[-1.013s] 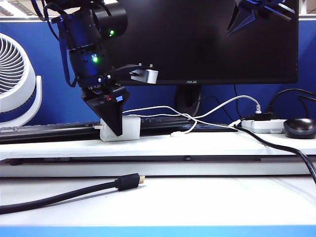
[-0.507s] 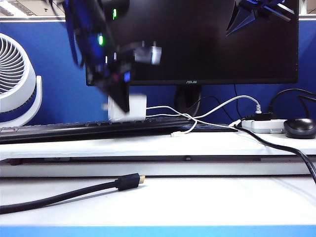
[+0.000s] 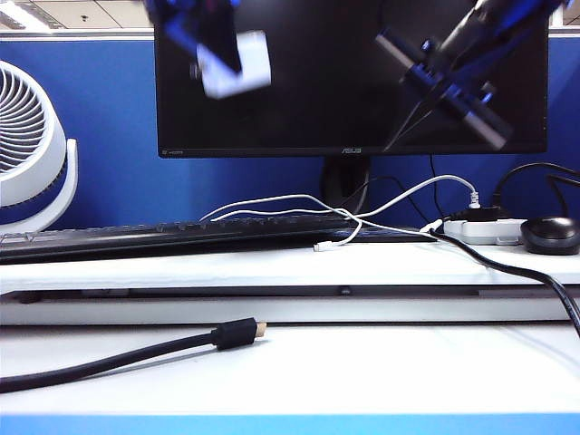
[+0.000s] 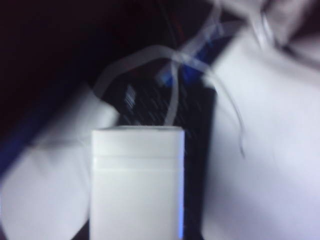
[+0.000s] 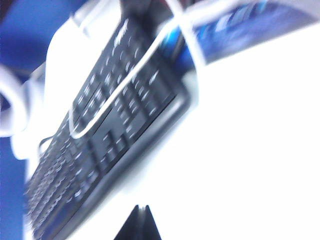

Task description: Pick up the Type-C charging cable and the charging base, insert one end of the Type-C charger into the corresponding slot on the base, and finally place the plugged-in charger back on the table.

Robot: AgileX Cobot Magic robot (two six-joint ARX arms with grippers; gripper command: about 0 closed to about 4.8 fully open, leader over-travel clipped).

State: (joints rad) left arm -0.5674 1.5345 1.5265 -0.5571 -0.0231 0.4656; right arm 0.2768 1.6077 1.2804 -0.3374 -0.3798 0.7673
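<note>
Left tool [image 3: 220, 56], clamped on the charging base [image 3: 237, 65], high at left; right tool [image 3: 405, 127] shut, empty, above the Type-C charging cable [image 3: 299, 201], connector [image 3: 320, 246] mid-surface [image 3: 381, 263] below it

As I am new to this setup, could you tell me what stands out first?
The left hand holds a glossy white rectangular charging base high before the black monitor. The shut right hand hangs at upper right. A thin white Type-C cable lies looped across the black keyboard.
</note>
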